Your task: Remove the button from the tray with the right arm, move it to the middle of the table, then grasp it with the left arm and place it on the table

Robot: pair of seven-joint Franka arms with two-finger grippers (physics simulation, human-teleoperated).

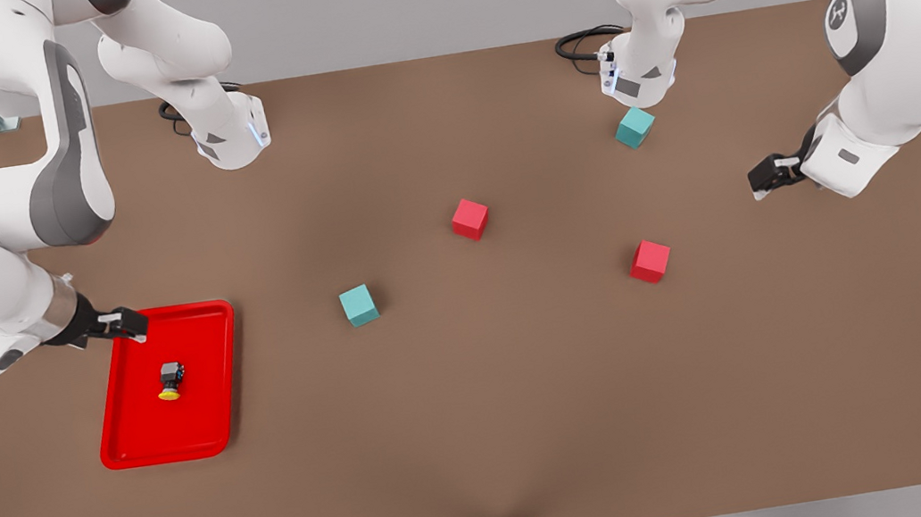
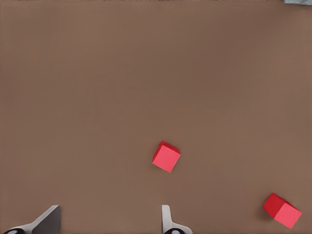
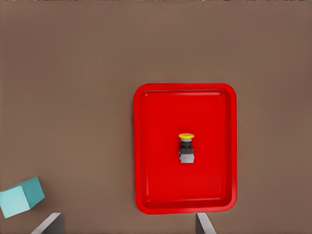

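The button [image 1: 170, 380] lies on its side in the middle of the red tray [image 1: 133, 431], yellow cap toward the table's [image 1: 494, 434] front edge. My right gripper [image 1: 129, 325] hovers over the tray's far rim at the front view's left, fingers open and empty. The right wrist view looks down on the button [image 3: 186, 147] in the tray [image 3: 156, 122], with the gripper's [image 3: 127, 223] two fingers spread wide. My left gripper [image 1: 760, 180] waits above the table at the front view's right, open [image 2: 108, 222] and holding nothing.
Two red cubes [image 1: 470, 219] [image 1: 650, 261] and two teal cubes [image 1: 359, 305] [image 1: 634, 128] are scattered across the table's middle and right. The left wrist view shows two red cubes [image 2: 166, 156] [image 2: 282, 210]; a teal cube [image 3: 19, 197] sits beside the tray.
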